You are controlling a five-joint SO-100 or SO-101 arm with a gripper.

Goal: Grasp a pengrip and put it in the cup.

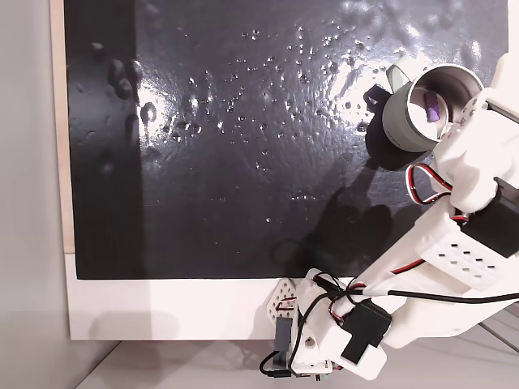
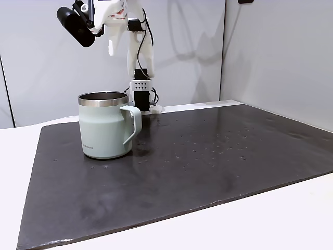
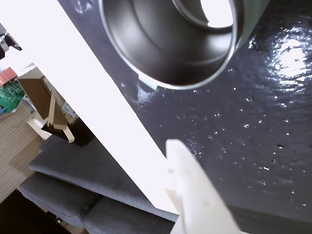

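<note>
- Pengrip's (image 1: 433, 104) setting first: the white bench (image 2: 291, 219) carries a big black mat (image 1: 243, 138) that covers most of it, glossy and speckled with small pale flecks.
- White arm (image 1: 442, 243) rises from its base at the bench's far edge in a fixed view (image 2: 140, 94); in the top-down fixed view it reaches from the bottom edge up the right side, red and black cables along it.
- Cup (image 2: 106, 125), pale sage-green with a steel rim and inside, stands upright on the mat near its far left corner in the side-on fixed view, handle turned to the right of that view. In the wrist view its steel mouth (image 3: 161, 63) sits at the top of the frame, close to the mat's edge.
- Claw (image 2: 110, 44) hangs above the cup, apart from it, holding nothing; a white finger (image 3: 195, 195) shows in the wrist view, and I cannot tell whether the fingers are apart or together.
- Pengrip, small and purple, lies inside the cup against its steel wall in the top-down fixed view.
</note>
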